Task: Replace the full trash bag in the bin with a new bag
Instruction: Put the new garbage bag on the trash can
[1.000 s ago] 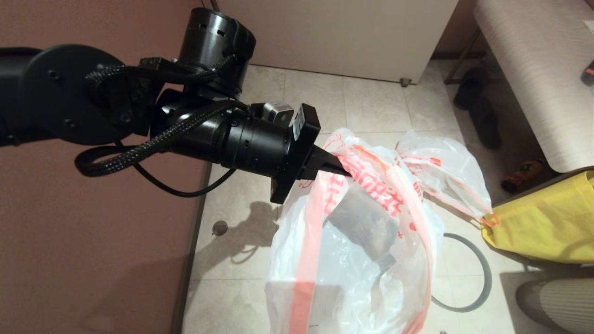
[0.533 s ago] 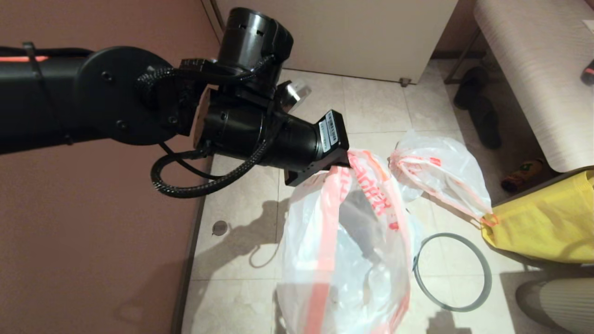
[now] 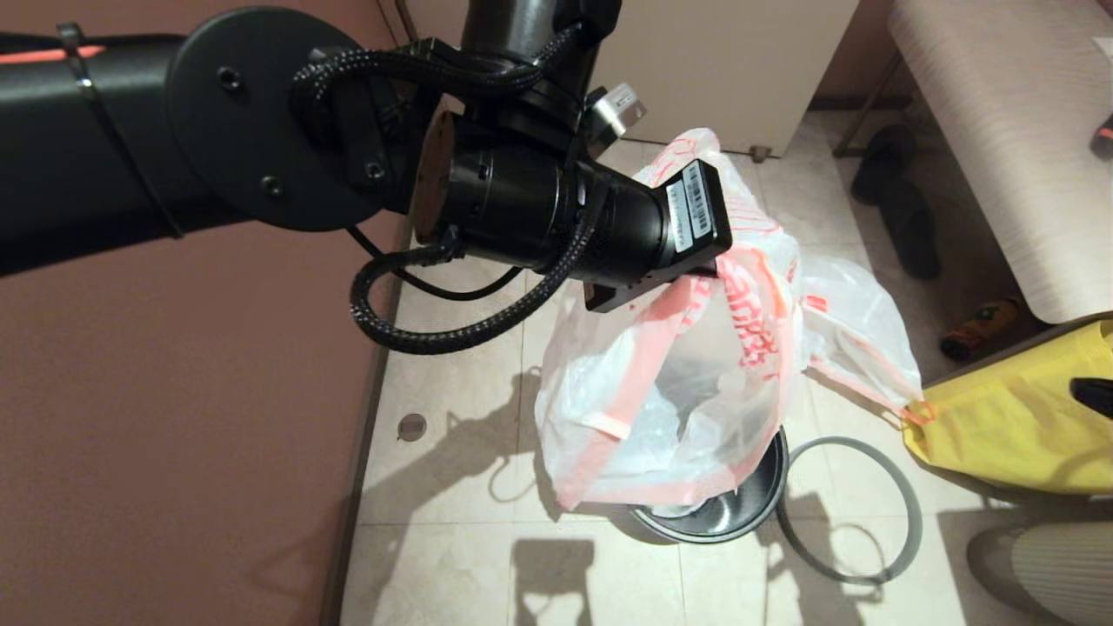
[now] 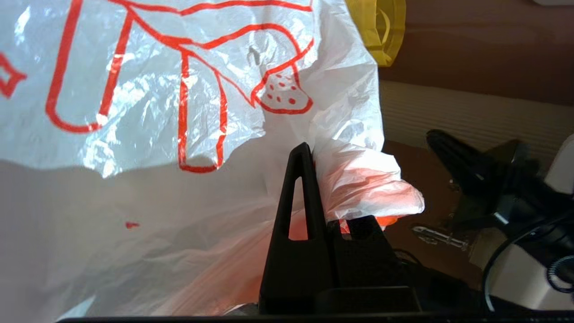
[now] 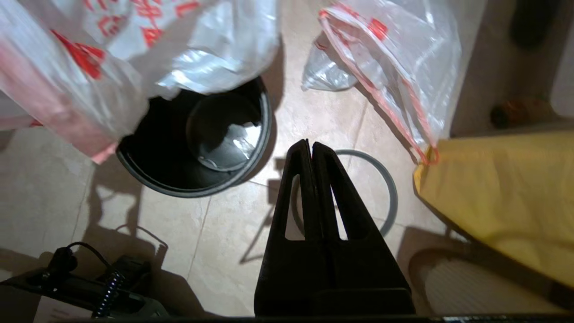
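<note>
The left gripper is clamped on the bunched pink-red hem of the new bag, which hangs limp below it, over the black bin. The right gripper, fingers pressed together and holding nothing, hovers above the grey hoop, with the full trash bag beyond its tips.

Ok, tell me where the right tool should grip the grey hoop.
Pinch the grey hoop across its thin band, from straight above: it lies flat on the tiles. Take the arc away from the bin, where bare floor shows both sides. The shut right tool must open first.
</note>
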`<state>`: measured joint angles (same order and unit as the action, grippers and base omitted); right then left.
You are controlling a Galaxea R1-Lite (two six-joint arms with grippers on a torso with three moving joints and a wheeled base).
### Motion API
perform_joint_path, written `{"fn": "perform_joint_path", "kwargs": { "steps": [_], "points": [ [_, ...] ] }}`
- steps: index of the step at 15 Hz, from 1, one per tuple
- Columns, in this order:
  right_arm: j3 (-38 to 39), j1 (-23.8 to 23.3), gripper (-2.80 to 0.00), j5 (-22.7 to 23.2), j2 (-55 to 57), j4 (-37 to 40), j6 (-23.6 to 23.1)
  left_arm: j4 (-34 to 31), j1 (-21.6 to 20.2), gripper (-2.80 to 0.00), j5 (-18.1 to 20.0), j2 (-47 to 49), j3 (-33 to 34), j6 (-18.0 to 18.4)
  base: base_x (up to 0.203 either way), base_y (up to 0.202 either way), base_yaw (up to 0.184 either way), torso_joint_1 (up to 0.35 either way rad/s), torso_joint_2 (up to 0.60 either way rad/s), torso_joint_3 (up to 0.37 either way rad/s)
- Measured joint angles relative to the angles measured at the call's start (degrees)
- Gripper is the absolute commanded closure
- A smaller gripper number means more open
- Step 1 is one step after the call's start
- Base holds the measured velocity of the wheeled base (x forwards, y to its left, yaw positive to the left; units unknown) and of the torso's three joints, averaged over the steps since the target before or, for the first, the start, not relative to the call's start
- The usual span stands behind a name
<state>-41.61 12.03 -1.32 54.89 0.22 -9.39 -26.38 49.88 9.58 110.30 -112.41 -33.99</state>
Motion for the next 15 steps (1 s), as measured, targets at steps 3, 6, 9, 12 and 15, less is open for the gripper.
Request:
{"fn": "perform_joint_path", "kwargs": {
  "steps": [3, 6, 9, 12, 15],
  "points": [
    [-4.15, 9.00, 0.00, -4.59, 5.71, -0.52, -0.38, 0.12, 1.30, 0.00, -3.78, 0.19, -0.10, 3.12, 0.000, 0.000, 0.000, 0.000, 0.00, 0.000],
    [-7.67, 17.86, 0.00, -10.05, 10.84, -0.74, -0.25, 1.94, 1.38, 0.00, -5.51, 0.54, -0.10, 3.70, 0.000, 0.000, 0.000, 0.000, 0.00, 0.000],
    [-11.65, 22.89, 0.00, -11.60, 15.11, -0.77, -0.21, 5.10, 0.58, 0.00, -7.02, 1.50, -0.10, 6.21, 0.000, 0.000, 0.000, 0.000, 0.00, 0.000],
    [-14.34, 26.24, -2.80, -11.37, 17.57, -0.77, -0.14, 8.13, 0.41, 0.00, -7.04, 1.88, -0.10, 6.40, 0.000, 0.000, 0.000, 0.000, 0.00, 0.000],
    [-15.35, 28.10, -2.80, -8.67, 18.39, -0.37, -0.26, 8.51, 0.36, 0.00, -6.93, 1.55, -0.10, 6.34, 0.000, 0.000, 0.000, 0.000, 0.00, 0.000]
  ]
}}
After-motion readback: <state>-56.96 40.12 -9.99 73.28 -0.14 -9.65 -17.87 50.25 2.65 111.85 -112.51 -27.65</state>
